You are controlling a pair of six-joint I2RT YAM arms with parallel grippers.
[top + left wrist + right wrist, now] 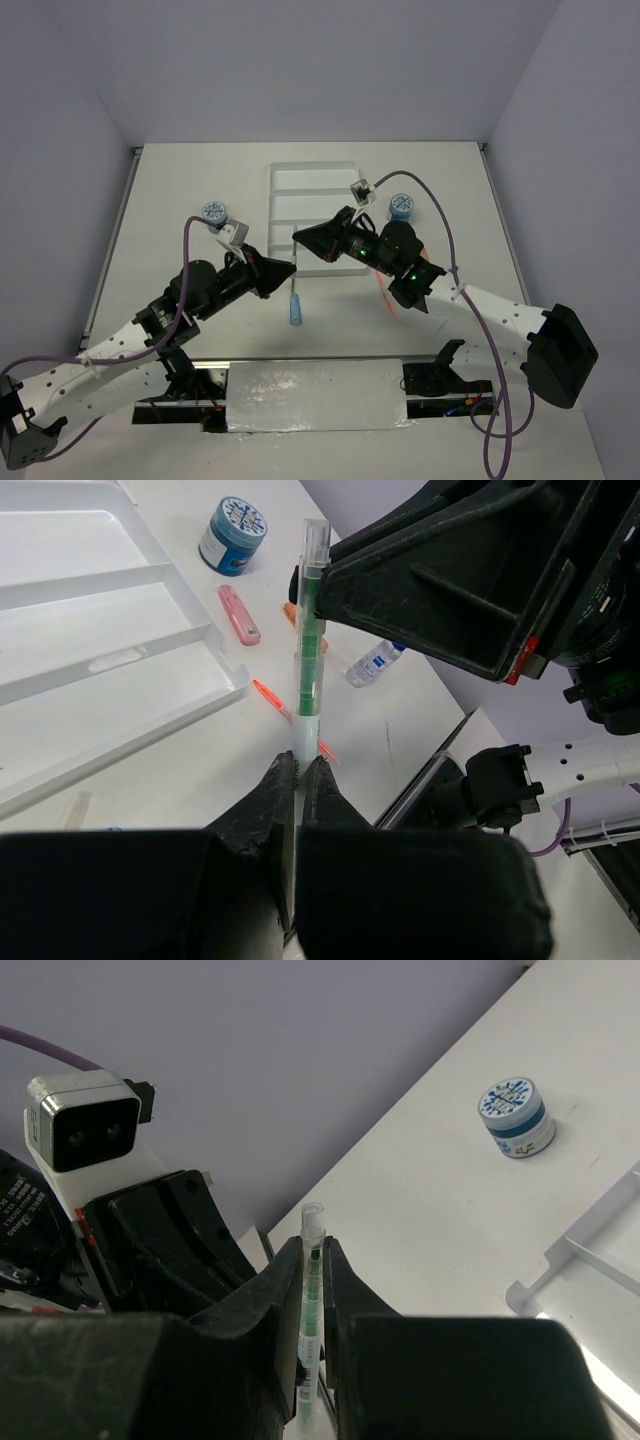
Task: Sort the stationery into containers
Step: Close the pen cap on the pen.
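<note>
A thin green pen (pixel 310 650) hangs in the air between my two grippers, just in front of the white four-compartment tray (pixel 310 175). My left gripper (pixel 299 765) is shut on the pen's pale lower end. The right gripper (pixel 313 1245) is shut on the same pen (pixel 312 1290) further up, and the clear cap pokes out past its fingertips. In the top view the left gripper (pixel 288 267) and right gripper (pixel 297 237) have their tips a little apart. The tray's compartments look empty.
One blue-white tub (pixel 213 212) stands left of the tray and another (pixel 401 207) to its right. A clear stick with a blue end (pixel 296 308) lies near the table's front. A pink stick (pixel 239 615), a white-blue tube (pixel 373 663) and an orange pen (pixel 270 695) lie right of the tray.
</note>
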